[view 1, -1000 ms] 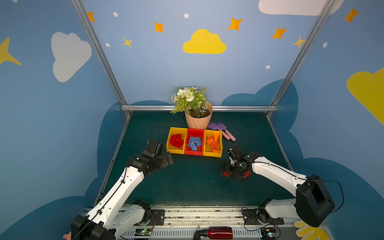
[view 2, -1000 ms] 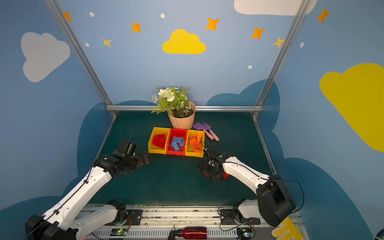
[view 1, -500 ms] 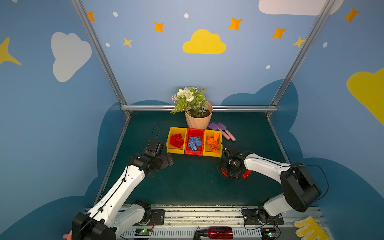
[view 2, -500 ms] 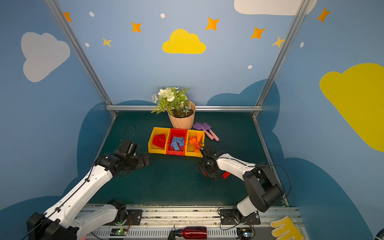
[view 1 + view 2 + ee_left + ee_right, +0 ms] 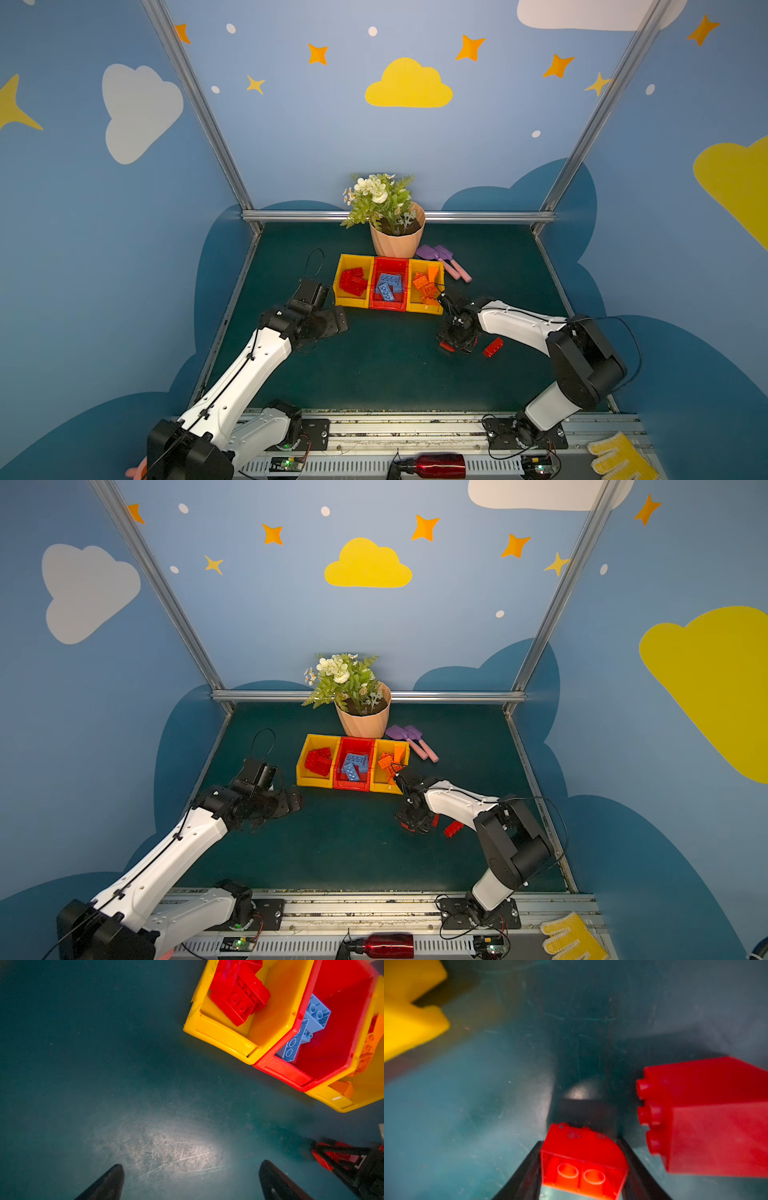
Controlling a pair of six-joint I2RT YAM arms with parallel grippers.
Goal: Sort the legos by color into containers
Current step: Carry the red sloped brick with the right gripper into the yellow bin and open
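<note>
The right pincer [image 5: 579, 1142] stands narrowed on a small red brick [image 5: 583, 1159]. Both black fingers [image 5: 529, 1169] lie flush against the brick's sides, and its hollow underside with two round tubes faces the wrist camera. Whether the brick rests on the green surface [image 5: 374, 374] or is lifted off it cannot be told. In both top views this pincer [image 5: 455, 345] [image 5: 415, 823] points down at the surface, on the near side of the right yellow bin [image 5: 424, 311]. A second red brick [image 5: 493, 347] [image 5: 706, 1115] lies on its side just to the pincer's right, apart from the fingers. The left pincer [image 5: 191, 1164] is spread wide and holds nothing, with only bare scuffed surface between its fingertips; it hovers near the left yellow bin [image 5: 351, 304]. The three bins stand side by side at mid-surface. Red legos [image 5: 353, 281] lie in the left yellow bin, blue legos [image 5: 390, 286] in the red bin [image 5: 388, 306], and orange legos [image 5: 426, 286] in the right yellow bin.
</note>
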